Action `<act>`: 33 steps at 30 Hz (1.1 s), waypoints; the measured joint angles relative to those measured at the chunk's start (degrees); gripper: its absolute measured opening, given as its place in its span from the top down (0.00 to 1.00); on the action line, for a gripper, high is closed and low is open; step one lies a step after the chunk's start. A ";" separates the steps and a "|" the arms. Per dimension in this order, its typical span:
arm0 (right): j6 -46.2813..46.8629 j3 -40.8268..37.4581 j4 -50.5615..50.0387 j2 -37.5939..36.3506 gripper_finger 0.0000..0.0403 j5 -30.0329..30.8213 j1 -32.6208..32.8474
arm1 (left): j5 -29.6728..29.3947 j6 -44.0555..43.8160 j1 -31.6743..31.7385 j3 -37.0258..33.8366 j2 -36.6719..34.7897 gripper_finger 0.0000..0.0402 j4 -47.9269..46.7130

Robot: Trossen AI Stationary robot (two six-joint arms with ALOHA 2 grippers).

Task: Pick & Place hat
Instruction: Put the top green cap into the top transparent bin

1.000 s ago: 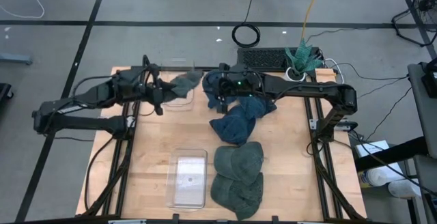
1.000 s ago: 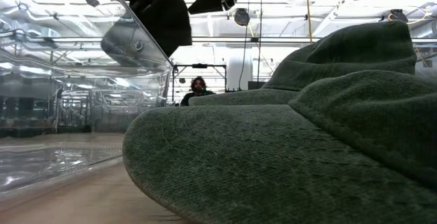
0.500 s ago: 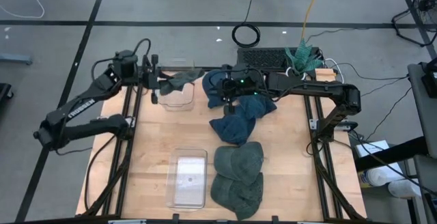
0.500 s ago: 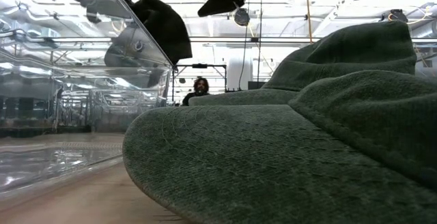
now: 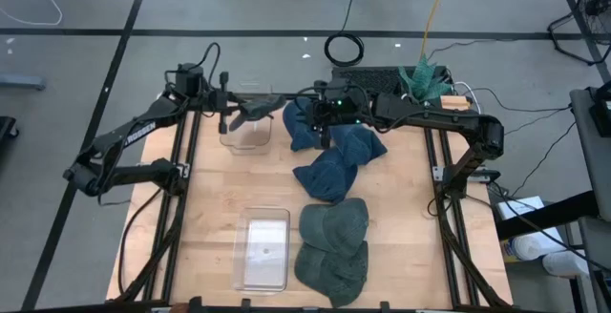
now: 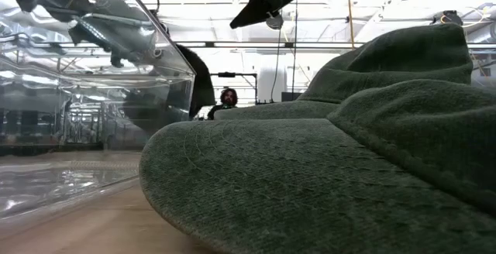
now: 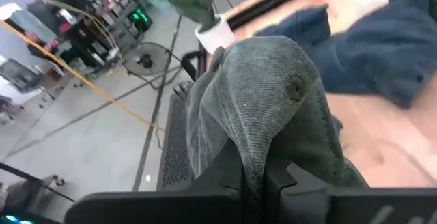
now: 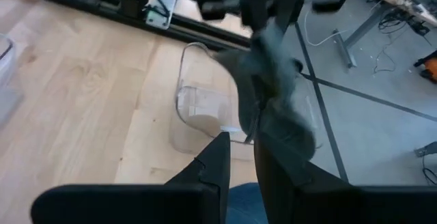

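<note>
My left gripper (image 5: 232, 114) is shut on a grey-green hat (image 5: 256, 113) and holds it over the far clear bin (image 5: 246, 137). The left wrist view shows this hat (image 7: 266, 94) draped ahead of the fingers. My right gripper (image 5: 325, 132) hovers above the blue hats (image 5: 329, 165), its fingers a narrow gap apart (image 8: 242, 142), touching nothing. The right wrist view looks across at the hat (image 8: 273, 74) hanging over the bin (image 8: 198, 108). Two green hats (image 5: 334, 227) lie on the table near its near edge. My left gripper pinches a bunched fold of the grey-green hat (image 7: 254, 157) between its two fingers, coming from the table's left. The hat is lifted clear. It droops slack past the fingertips over the far bin, and its top button (image 7: 295, 91) faces the wrist camera.
A second clear bin (image 5: 263, 248) sits near the near edge, left of the green hats, which fill the low view (image 6: 325, 169). A keyboard (image 5: 368, 81) and a small plant (image 5: 420, 82) stand beyond the far edge. A person (image 6: 225, 97) shows far back in the room.
My left arm has come down, and its gripper has drawn toward the far edge with the grey-green hat still in its hold, over the far bin. My right gripper has shifted a little toward the right and far edges above the blue hats.
</note>
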 joint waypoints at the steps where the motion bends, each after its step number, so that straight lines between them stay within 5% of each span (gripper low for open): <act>1: 0.24 0.00 0.57 0.00 0.86 -0.01 -0.26 | -0.07 0.74 0.16 -0.07 0.89 0.97 0.39; 6: 0.51 -2.34 6.63 0.00 0.86 0.04 -1.34 | 0.82 3.46 2.35 -0.08 4.08 0.98 3.68; 15: 1.22 -7.18 12.14 0.02 0.86 0.07 -2.89 | 11.86 8.31 7.35 -0.08 7.10 0.97 -0.03; 29: 2.41 -7.21 14.57 3.29 0.87 -0.17 -3.94 | 7.76 6.21 6.79 -0.06 7.48 0.92 -5.66; 33: 3.35 -7.50 15.28 4.33 0.87 -0.20 -3.94 | 5.92 -0.14 5.68 -0.06 7.48 0.95 -5.01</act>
